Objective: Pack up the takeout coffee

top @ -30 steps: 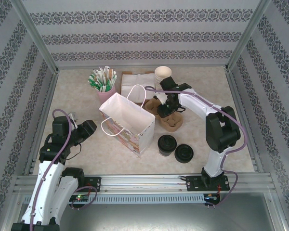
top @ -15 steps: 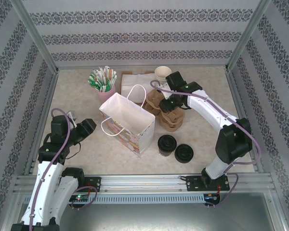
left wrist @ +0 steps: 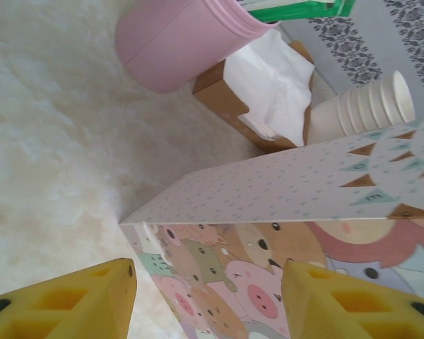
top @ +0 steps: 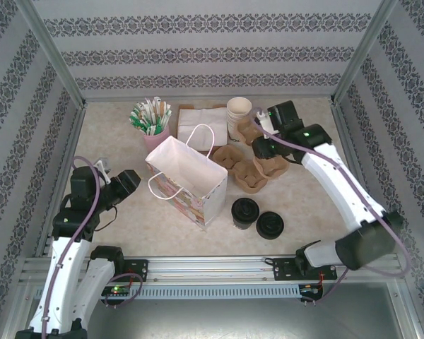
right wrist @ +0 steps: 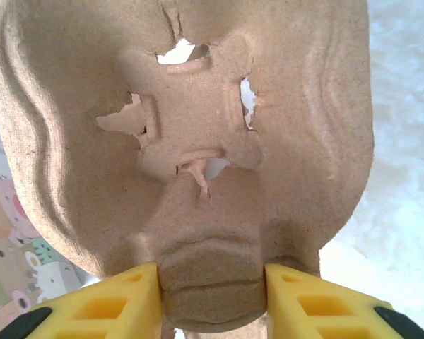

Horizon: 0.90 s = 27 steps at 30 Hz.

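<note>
The takeout coffee (top: 244,211), a cup under a black lid, stands on the table right of the patterned paper bag (top: 187,180). My right gripper (top: 261,145) hangs behind them, above the table, shut on the edge of a brown pulp cup carrier (top: 272,167). In the right wrist view the carrier (right wrist: 198,120) hangs in front of the camera, its rim pinched between the yellow fingers (right wrist: 106,307). My left gripper (top: 131,186) is open just left of the bag, whose cartoon-printed side (left wrist: 268,261) lies ahead of the gripper (left wrist: 208,304).
A low pile of black lids (top: 270,224) lies beside the coffee. More carriers (top: 239,169) are stacked right of the bag. Behind stand lidless cups (top: 238,111), a napkin box (top: 201,119) and a pink cup of sachets (top: 152,127).
The right arm has lifted one carrier off the stack and swung it right and toward the back. The left arm has barely moved.
</note>
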{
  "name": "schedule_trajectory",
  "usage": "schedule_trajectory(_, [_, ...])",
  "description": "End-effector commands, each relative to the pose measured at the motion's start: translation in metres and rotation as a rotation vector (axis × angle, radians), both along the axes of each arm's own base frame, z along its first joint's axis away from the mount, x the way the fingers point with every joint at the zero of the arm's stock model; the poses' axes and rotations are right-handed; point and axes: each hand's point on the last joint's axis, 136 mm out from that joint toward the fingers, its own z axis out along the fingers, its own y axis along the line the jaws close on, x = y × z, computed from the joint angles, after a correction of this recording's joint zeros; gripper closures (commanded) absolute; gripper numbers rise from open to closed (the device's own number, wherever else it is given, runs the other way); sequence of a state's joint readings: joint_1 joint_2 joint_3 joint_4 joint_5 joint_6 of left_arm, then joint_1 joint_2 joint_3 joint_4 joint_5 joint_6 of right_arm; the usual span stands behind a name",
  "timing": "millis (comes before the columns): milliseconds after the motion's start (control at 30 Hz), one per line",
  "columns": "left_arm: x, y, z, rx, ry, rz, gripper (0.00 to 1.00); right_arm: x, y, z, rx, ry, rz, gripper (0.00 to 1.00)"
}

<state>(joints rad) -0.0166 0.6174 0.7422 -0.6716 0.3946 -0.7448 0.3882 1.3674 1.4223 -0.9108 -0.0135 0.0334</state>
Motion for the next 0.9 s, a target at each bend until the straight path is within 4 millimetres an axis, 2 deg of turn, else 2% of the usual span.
schedule_trajectory(0, [0.007, -0.009, 0.026, -0.056, -0.056, -0.036, 0.42, -0.016, -0.008, 0.044, 0.047, -0.078, -0.057, 0.61])
schedule_trajectory(167, [0.018, -0.017, 0.038, -0.095, -0.081, -0.073, 0.43, -0.039, -0.001, 0.099, 0.089, -0.201, -0.029, 0.61])
schedule_trajectory(333, [0.026, -0.019, 0.045, -0.102, -0.098, -0.077, 0.43, -0.059, 0.021, 0.153, 0.116, -0.322, 0.036, 0.61])
schedule_trajectory(400, [0.028, -0.021, 0.044, -0.107, -0.096, -0.081, 0.43, -0.065, 0.037, 0.173, 0.141, -0.364, 0.074, 0.61])
schedule_trajectory(533, [0.031, -0.027, 0.044, -0.102, -0.092, -0.100, 0.43, -0.077, 0.076, 0.200, 0.204, -0.408, 0.164, 0.61])
schedule_trajectory(700, [0.032, -0.030, 0.043, -0.072, -0.086, -0.110, 0.43, -0.088, 0.132, 0.207, 0.258, -0.406, 0.269, 0.61])
schedule_trajectory(867, [0.030, -0.018, 0.047, -0.015, -0.099, -0.059, 0.43, -0.091, 0.179, 0.190, 0.276, -0.351, 0.319, 0.61])
